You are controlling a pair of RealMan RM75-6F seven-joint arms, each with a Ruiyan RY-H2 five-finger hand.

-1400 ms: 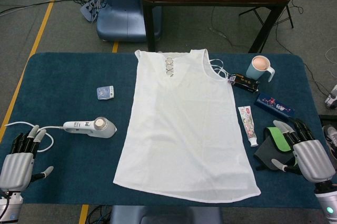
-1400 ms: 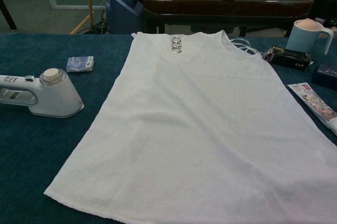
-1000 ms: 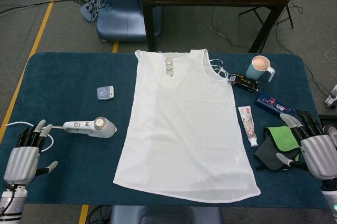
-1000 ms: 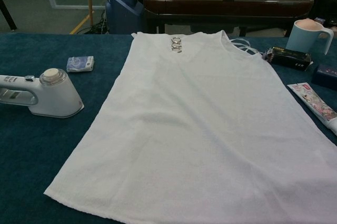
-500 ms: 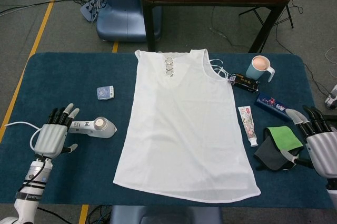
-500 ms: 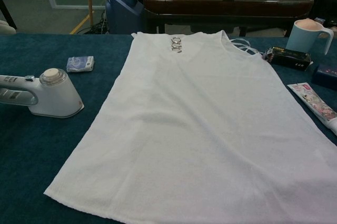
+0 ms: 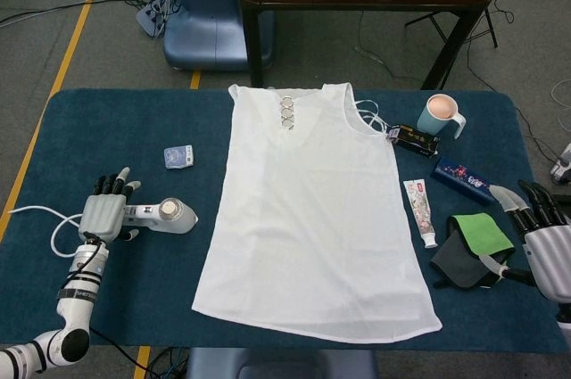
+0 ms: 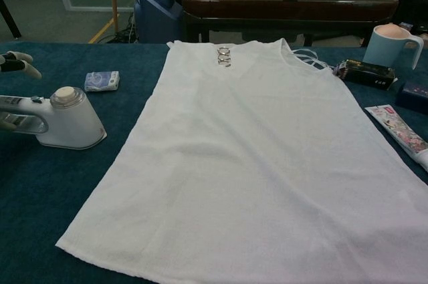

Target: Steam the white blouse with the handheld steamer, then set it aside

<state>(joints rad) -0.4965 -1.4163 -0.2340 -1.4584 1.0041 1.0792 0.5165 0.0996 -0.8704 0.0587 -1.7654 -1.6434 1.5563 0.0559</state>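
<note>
Hovering over the steamer [image 7: 166,215] handle, left robot hand [image 7: 104,213] fingers spread, gripping nothing.

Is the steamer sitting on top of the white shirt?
No, the steamer lies on the blue table to the left of the white blouse, not touching it.
</note>
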